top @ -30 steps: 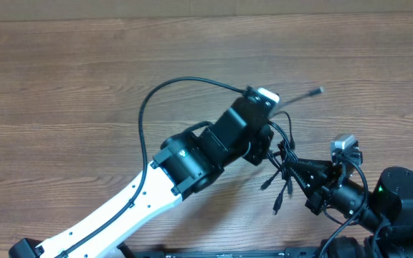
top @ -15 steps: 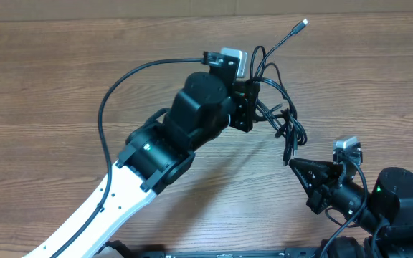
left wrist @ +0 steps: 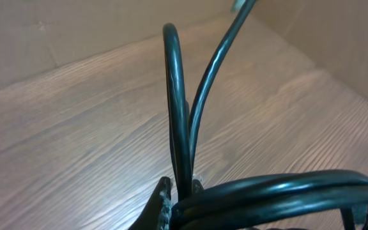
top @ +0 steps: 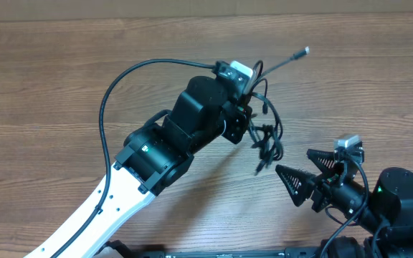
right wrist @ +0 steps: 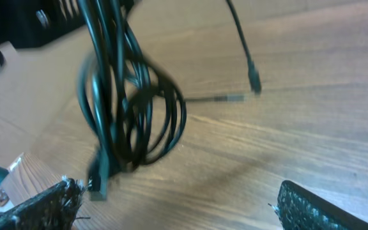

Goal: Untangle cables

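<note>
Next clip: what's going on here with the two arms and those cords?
The left gripper is shut on a tangled bundle of thin black cables and appears to hold it up off the wooden table, with loops and plug ends dangling. The right gripper is open and empty beside the bundle, touching none of it. The cables are not yet separated.

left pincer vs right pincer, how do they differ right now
Grip: the left pincer is shut on the cables; the right pincer is wide open and holds nothing.
Contact: the cables hang from the left pincer; the right pincer is clear of them, tips aimed toward the bundle.
Place: in the overhead view the left pincer is near the middle, the right pincer at the lower right.
Shared: both have dark fingers.
</note>
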`<state>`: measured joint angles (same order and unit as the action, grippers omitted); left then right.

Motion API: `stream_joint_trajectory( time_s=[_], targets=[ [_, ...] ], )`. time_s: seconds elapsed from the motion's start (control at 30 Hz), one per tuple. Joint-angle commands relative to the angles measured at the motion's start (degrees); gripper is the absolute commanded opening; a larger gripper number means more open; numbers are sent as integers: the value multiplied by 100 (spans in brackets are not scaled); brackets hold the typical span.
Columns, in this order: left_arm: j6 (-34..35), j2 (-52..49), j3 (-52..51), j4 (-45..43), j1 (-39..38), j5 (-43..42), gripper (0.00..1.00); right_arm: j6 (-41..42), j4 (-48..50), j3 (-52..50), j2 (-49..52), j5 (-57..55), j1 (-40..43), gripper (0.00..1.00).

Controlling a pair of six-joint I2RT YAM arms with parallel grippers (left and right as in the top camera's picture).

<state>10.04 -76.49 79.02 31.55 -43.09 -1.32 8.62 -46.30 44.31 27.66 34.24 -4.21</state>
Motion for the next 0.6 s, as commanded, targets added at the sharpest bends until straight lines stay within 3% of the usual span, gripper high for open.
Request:
stream_joint_trajectory(
  time_s=[0.0,0.13,0.43,0.57],
  targets=[
    [-710,85,179,4,-17,-221,4,686,315,140,-48,-9,11,97],
    [-708,85,177,48,-122,-520,4,1099,457,140,-48,-9,11,97],
    [-885,9,177,61,-944,-597,4,1115,527,140,-48,-127,11,96],
    [-883,9,177,66,-981,-601,4,1285,511,140,-48,-415,11,87]
  ],
)
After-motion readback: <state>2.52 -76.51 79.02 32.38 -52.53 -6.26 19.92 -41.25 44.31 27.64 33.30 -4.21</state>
